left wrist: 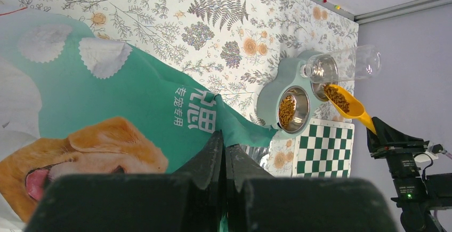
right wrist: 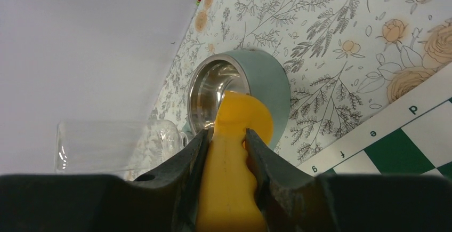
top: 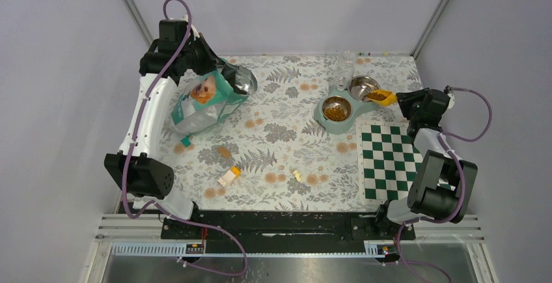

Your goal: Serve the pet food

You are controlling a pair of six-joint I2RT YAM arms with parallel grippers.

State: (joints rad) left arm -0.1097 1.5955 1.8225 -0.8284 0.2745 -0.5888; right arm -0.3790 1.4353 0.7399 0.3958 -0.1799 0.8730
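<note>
Pet food (top: 336,109) lies in the nearer steel bowl of the double feeder (top: 340,127), and more sits in the yellow scoop (top: 384,97) held at the rim of the feeder's other bowl (top: 361,86). The right pincer (right wrist: 226,133), jaws partly apart, clamps the scoop's handle. Well to the left of the feeder, the left pincer (left wrist: 224,138) is fully closed, pinching the top edge of the teal bag (top: 202,101), which rests tilted on the desk (top: 280,146). A clear bottle (top: 345,68) stands at the feeder's far edge; a chessboard (top: 384,159) lies just on its near side.
</note>
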